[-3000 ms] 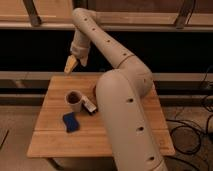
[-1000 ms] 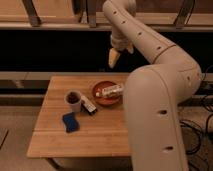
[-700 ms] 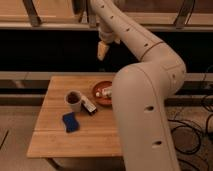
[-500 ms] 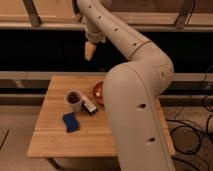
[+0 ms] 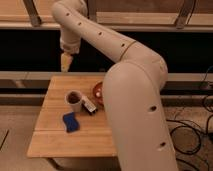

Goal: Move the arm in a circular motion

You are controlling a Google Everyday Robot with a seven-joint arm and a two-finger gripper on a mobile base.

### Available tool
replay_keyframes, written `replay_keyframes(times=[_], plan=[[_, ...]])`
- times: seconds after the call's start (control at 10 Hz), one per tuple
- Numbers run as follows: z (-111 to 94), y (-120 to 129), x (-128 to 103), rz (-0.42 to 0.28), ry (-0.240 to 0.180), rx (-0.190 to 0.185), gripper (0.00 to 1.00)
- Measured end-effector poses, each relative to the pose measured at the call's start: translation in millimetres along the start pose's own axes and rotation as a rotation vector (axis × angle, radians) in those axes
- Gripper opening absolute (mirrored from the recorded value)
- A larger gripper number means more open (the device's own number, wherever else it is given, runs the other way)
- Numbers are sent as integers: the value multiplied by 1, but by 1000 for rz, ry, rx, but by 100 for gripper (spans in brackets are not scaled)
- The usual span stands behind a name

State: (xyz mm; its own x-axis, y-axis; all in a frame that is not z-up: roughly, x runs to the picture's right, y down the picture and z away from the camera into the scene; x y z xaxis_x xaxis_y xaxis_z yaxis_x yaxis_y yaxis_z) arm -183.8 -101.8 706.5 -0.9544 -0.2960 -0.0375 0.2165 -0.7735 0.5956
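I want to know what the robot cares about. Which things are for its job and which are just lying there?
For the job: arm; gripper, high over the far left corner of the table.
Lying about: cup, blue object, red bowl.

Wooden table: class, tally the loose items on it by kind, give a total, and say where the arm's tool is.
White round mug: 1
Blue sponge-like block: 1
Small white-and-dark packet: 1
Red bowl, partly behind the cream jointed arm: 1
Total: 4
The yellowish tool hangs above the light wooden table, near its back-left corner.
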Motion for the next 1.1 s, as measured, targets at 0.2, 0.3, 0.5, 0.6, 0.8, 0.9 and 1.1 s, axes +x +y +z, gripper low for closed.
replay_keyframes(times=[0.2, 0.3, 0.5, 0.6, 0.8, 0.9, 1.1], plan=[[6, -40, -8, -36, -23, 35, 80], [6, -51, -16, -35, -37, 40, 80], [5, -63, -61, 28, -96, 28, 80], [2, -62, -88, 86, -124, 14, 80], [-5, -56, -143, 225, -177, -19, 80], [-9, -49, -169, 300, -199, -37, 80], [-24, -27, -224, 451, -265, -103, 80]])
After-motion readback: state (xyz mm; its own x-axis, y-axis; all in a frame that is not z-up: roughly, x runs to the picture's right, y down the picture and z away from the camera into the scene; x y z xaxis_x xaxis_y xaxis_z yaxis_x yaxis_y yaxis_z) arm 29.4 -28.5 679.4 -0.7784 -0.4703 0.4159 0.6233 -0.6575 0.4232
